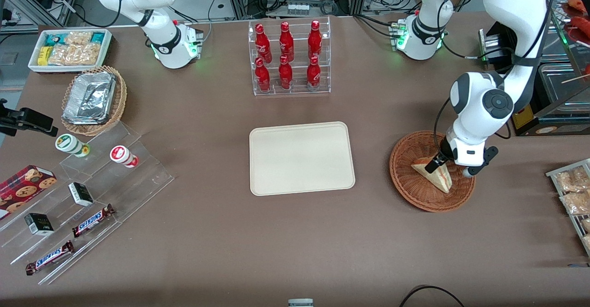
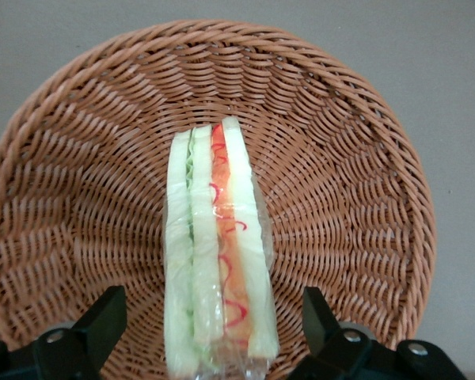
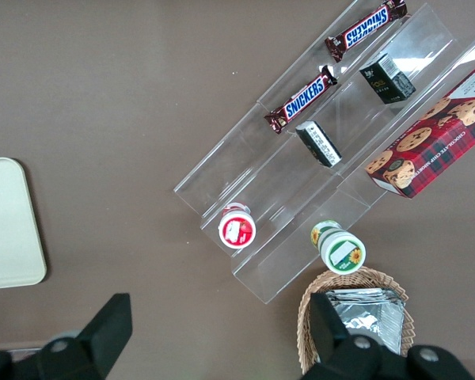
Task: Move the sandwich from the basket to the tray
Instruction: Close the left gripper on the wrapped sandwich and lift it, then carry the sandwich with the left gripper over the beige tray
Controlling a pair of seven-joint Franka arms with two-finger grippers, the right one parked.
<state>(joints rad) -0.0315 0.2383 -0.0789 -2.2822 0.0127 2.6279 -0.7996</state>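
The sandwich, a pale wrapped wedge with red-orange and green filling, lies in the round reddish-brown wicker basket toward the working arm's end of the table. My left gripper hangs low over the basket, right at the sandwich. In the left wrist view its fingers are spread wide, one on each side of the sandwich, with a gap between each finger and the wrap. The basket fills that view. The cream-beige tray lies flat and bare at the table's middle, beside the basket.
A clear rack of red bottles stands farther from the front camera than the tray. Toward the parked arm's end are a clear stepped shelf with snack bars, a tan basket of foil containers and a white bin of packets. Bagged snacks lie at the working arm's edge.
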